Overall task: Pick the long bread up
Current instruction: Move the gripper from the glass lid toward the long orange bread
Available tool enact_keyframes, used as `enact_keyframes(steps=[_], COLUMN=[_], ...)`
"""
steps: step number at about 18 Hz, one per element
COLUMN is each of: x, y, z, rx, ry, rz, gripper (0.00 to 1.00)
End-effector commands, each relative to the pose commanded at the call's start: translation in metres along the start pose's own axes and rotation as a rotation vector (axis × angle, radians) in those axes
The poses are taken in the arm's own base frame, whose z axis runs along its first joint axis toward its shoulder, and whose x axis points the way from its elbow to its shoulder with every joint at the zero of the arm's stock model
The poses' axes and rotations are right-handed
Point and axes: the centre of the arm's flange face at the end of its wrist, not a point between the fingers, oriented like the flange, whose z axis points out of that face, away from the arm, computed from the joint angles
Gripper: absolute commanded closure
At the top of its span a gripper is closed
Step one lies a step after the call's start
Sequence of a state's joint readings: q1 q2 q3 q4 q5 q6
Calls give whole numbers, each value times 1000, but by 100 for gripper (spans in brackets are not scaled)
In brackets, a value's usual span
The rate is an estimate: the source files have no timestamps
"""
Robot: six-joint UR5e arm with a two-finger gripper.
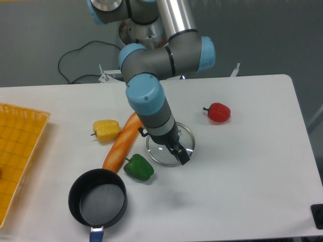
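Note:
The long bread (122, 143) is a smooth orange-golden loaf lying diagonally on the white table, its upper end near my arm's wrist and its lower end by the pan. My gripper (180, 155) points down and to the right over a glass lid, to the right of the bread and apart from it. Its dark fingers (176, 150) show as one narrow shape, so I cannot tell whether they are open or shut. It holds nothing that I can see.
A yellow bell pepper (106, 130) lies left of the bread and a green pepper (138, 168) touches its lower right. A black pan (98, 197) sits at the front. The glass lid (189, 138) lies under the gripper. A red pepper (218, 112) is at the right, and a yellow basket (17, 151) at the left edge.

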State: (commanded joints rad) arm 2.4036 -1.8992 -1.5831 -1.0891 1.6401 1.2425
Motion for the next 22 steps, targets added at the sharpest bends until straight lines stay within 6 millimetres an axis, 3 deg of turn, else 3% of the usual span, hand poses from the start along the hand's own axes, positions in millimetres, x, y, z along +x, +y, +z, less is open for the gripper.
enact_keyframes(steps=[6,11,15,17,22], x=[0,33,70,79,110], y=[5,0,-2,-6,-44], z=[0,38,52,55,67], rx=[45,83,60,57,30], ry=[23,131,186,203,244], rz=[-24,-238,-271,-335,-459], gripper=[0,0,0,0,0])
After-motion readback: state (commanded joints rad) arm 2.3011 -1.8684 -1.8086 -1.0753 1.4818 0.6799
